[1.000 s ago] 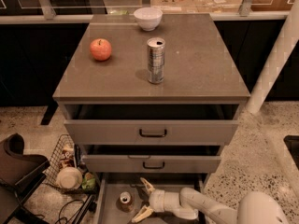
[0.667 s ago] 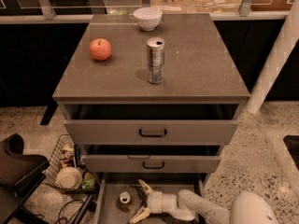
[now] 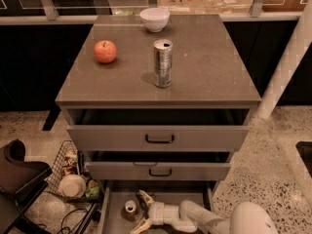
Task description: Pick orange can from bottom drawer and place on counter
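The orange can [image 3: 129,210] stands upright on the floor of the open bottom drawer [image 3: 113,213], left of its middle. My gripper [image 3: 142,210] is down inside the drawer just right of the can. Its two pale fingers are spread, one at the top [image 3: 145,197] and one at the bottom [image 3: 140,224], and they hold nothing. The white arm [image 3: 204,218] reaches in from the lower right. The counter [image 3: 204,72] is the grey-brown top of the cabinet above.
On the counter stand a tall silver can [image 3: 163,62], a red apple [image 3: 105,51] and a white bowl [image 3: 154,19]. The two upper drawers [image 3: 158,138] jut out above the bottom one. A wire basket [image 3: 73,177] with clutter and a dark chair [image 3: 17,174] stand to the left.
My gripper and arm have crept a little left, closer to the orange can. The can and the counter items have not moved.
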Tool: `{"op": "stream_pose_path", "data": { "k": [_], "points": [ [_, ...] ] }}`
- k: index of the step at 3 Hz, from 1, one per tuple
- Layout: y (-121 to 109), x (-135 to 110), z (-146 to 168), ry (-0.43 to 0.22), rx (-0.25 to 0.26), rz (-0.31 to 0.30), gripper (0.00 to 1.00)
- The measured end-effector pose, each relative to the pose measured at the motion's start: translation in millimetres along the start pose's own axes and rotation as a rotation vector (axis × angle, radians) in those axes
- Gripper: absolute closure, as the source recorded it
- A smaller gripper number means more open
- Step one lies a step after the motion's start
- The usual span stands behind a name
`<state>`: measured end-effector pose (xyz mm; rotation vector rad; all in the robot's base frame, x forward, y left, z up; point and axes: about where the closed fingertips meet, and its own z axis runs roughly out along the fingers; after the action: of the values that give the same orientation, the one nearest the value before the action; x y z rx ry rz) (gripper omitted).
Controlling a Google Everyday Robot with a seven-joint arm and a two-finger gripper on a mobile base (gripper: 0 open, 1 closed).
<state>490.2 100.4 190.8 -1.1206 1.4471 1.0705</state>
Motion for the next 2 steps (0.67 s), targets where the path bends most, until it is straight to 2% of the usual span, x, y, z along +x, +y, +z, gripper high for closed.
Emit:
{"op": "stream_pose_path", "data": {
  "k": [1, 2],
  "points": [
    [3.8, 0.8, 11.5, -0.012, -0.01, 0.0, 0.0],
    [8.3, 3.6, 19.5, -0.023, -0.017, -0.003, 0.18]
  ]
}}
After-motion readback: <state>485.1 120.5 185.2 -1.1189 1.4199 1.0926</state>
